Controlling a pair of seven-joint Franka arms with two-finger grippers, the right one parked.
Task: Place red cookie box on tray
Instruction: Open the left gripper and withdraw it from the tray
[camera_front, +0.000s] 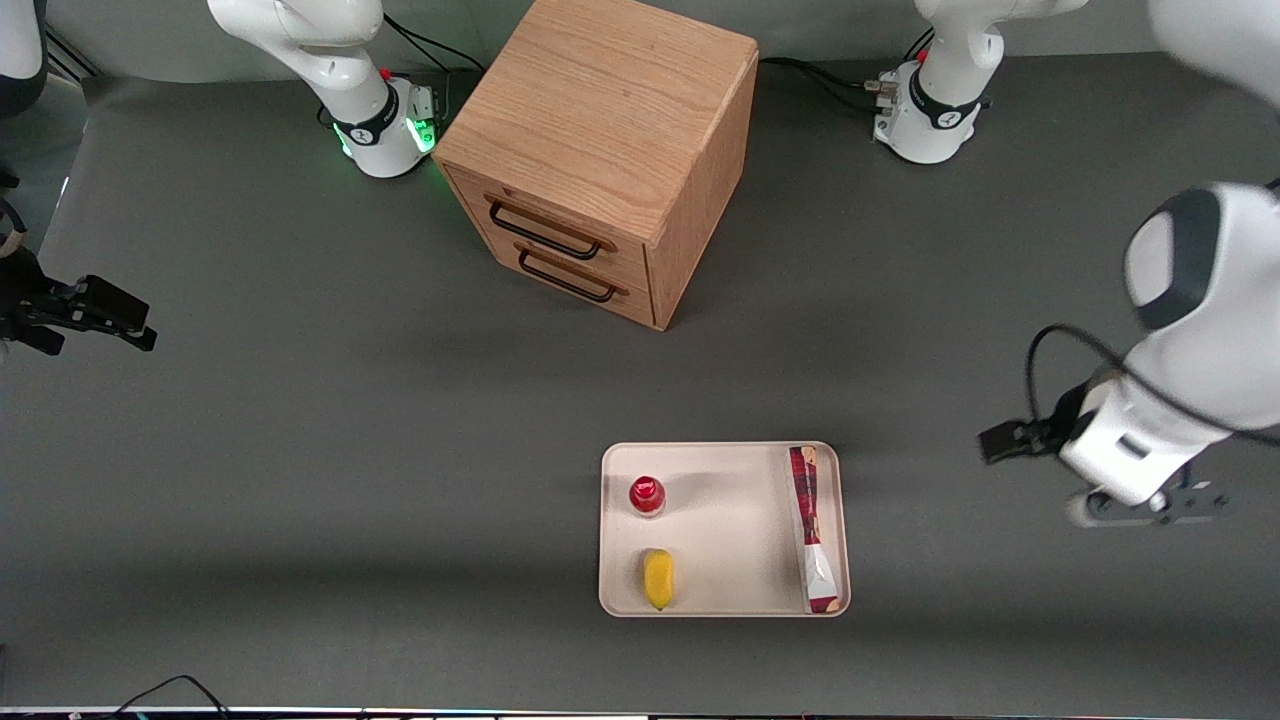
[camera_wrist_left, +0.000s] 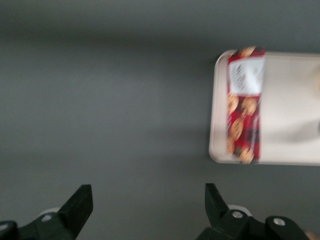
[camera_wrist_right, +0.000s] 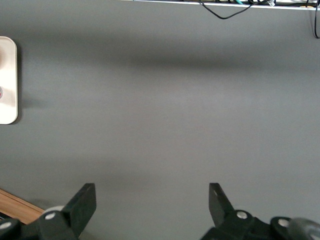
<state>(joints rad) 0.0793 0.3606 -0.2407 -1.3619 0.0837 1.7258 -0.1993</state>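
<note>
Now red cookie box (camera_front: 812, 530) lies along tray (camera_front: 725, 530) edge; gripper (camera_wrist_left: 149, 212) spread wide, empty, over bare table beside tray.

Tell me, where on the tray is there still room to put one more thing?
The tray is bare in its middle strip, between the red-capped bottle and yellow item on one side and the red cookie box lying along the rim toward the working arm's end. That edge is crowded. The end effector, open, hangs over bare table beside the tray.
</note>
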